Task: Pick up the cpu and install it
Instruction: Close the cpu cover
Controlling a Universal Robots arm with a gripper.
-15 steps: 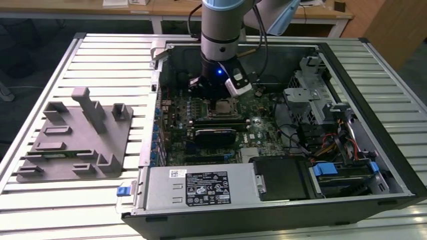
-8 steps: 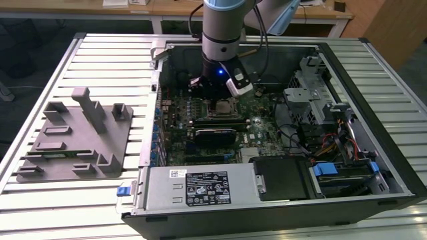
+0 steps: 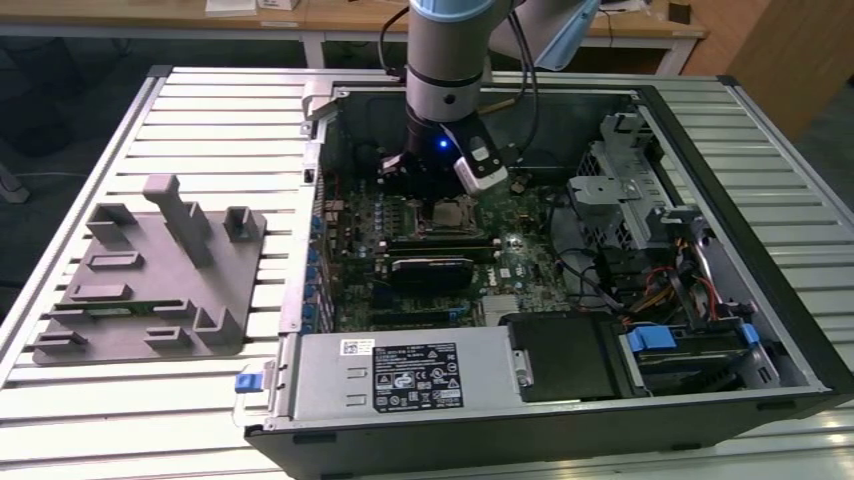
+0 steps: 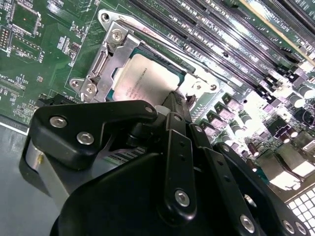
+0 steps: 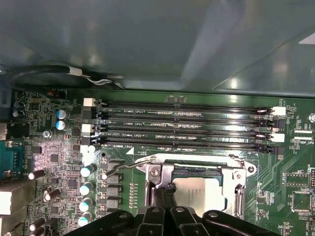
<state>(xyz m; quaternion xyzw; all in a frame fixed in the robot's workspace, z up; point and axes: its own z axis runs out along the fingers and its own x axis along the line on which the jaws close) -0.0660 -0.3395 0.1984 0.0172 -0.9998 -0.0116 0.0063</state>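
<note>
An open black computer case [image 3: 754,235] lies on a slatted metal bench [image 3: 200,110], holding a green motherboard [image 3: 521,260]. Beside it, on the exterior view's left, stands a grey plastic tray with upright posts [image 3: 134,300]. The cpu [image 4: 142,78], a small square chip with a shiny silver top, sits flat inside the metal-bracketed socket frame [image 4: 106,54]. The black claw [image 4: 172,98] hangs just over the chip's edge, its fingers together and holding nothing.
</note>
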